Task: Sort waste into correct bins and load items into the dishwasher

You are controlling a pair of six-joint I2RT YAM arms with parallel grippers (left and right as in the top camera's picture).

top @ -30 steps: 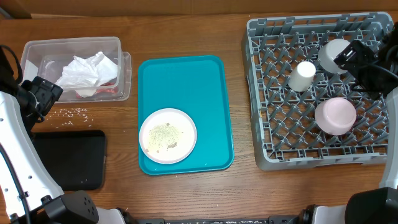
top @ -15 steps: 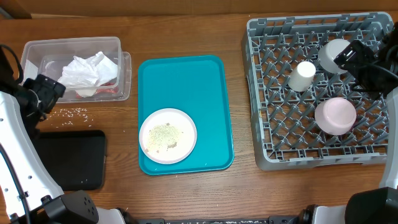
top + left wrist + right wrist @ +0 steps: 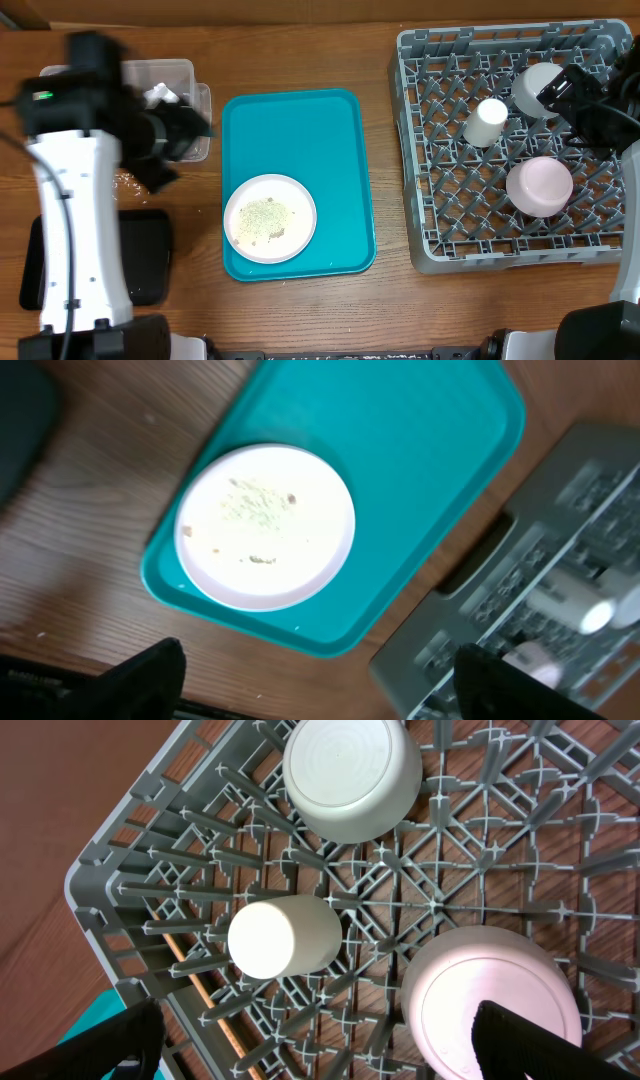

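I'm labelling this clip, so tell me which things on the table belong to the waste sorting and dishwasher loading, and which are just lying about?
Part of the job: plate, clear tub, black tray, dish rack, with cup, grey bowl and pale pink bowl already in it.
Just lying about: teal tray, which the plate sits on.

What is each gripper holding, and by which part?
Nothing. The left gripper, near the tub, and the right gripper, over the rack, are both open and empty.
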